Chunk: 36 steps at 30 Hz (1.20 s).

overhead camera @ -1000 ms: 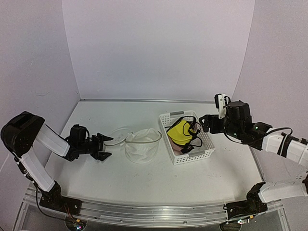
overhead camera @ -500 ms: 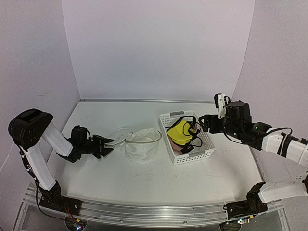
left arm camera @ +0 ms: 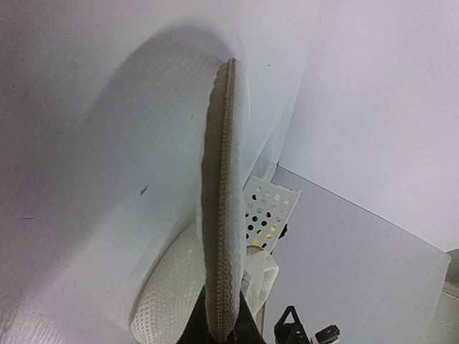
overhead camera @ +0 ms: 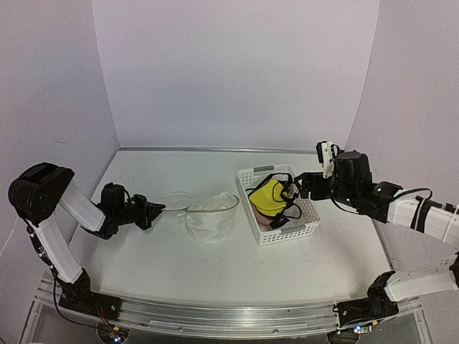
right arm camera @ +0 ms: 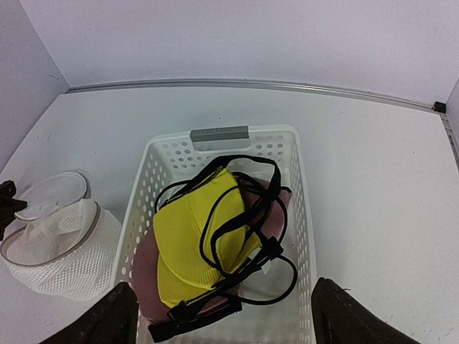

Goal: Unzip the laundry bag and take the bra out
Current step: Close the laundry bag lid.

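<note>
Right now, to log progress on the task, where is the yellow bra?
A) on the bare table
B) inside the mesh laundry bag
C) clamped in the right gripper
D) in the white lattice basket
D: the bra lies inside the basket, apart from the laundry bag, which stands open beside it.

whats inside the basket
The bra lies in the basket: yellow cups on top, black straps looped over them, a pinkish part showing beneath. Whatever is under the bra on the basket floor is covered and cannot be seen.
</note>
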Available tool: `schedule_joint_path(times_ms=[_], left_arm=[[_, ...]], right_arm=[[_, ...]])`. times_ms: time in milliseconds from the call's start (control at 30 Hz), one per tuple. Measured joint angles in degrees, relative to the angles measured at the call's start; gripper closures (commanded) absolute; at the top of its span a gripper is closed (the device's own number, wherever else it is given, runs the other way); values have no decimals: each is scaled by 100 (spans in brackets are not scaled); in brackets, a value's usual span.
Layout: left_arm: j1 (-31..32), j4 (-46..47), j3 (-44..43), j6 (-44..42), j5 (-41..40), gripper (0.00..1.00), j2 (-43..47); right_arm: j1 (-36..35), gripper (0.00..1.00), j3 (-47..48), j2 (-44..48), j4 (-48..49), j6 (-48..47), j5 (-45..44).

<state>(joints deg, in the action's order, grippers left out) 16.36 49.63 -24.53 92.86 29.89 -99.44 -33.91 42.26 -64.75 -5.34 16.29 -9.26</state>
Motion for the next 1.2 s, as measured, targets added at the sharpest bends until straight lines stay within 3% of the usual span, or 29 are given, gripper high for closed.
schedule_joint_path(times_ms=[333, 533, 867, 1100, 1200], left_arm=[[-166, -22, -11, -472, -59, 100, 678], [-181, -448, -85, -1202, -153, 100, 1189], [-181, -2494, -721, -3445, -911, 100, 2935], [-127, -3143, -1154, -4937, -986, 100, 3432], [125, -3718, -1443, -5569, -1451, 100, 3467]], right_arm=[[0, 17, 149, -199, 22, -195, 444], [0, 17, 223, -468, 90, -315, 970], [0, 18, 407, -713, 184, -435, 1543], [-4, 18, 551, -938, 417, -450, 1906], [-15, 18, 581, -962, 474, -450, 2013]])
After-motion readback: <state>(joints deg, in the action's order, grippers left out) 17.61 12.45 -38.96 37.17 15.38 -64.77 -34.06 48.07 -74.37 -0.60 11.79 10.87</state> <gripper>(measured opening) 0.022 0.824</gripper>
